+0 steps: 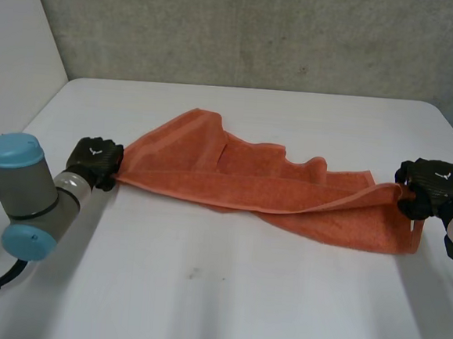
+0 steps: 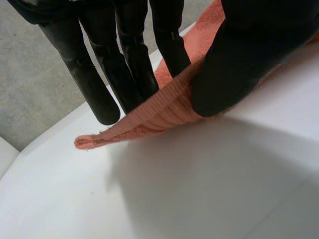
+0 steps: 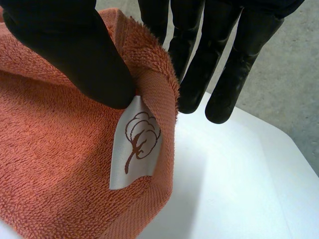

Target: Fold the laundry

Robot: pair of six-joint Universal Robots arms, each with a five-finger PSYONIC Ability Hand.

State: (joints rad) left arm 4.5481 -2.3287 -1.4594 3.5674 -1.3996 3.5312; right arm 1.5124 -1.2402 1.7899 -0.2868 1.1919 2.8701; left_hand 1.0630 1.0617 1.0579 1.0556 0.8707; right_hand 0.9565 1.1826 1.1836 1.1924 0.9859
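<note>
An orange towel (image 1: pixel 264 190) stretches across the white table (image 1: pixel 224 295), rumpled and partly doubled over in its middle. My left hand (image 1: pixel 95 159) holds its left end, with the ribbed hem (image 2: pixel 164 110) pinched between thumb and fingers (image 2: pixel 130 64). My right hand (image 1: pixel 433 186) grips the right end. In the right wrist view the thumb presses the towel's corner (image 3: pixel 149 74) against the fingers (image 3: pixel 199 69), just above a white label (image 3: pixel 135 144) with a cotton-flower mark. The right end is raised a little off the table.
A grey wall (image 1: pixel 261 31) runs behind the table's far edge. A pale panel (image 1: pixel 17 35) stands at the left. Bare table surface lies in front of the towel.
</note>
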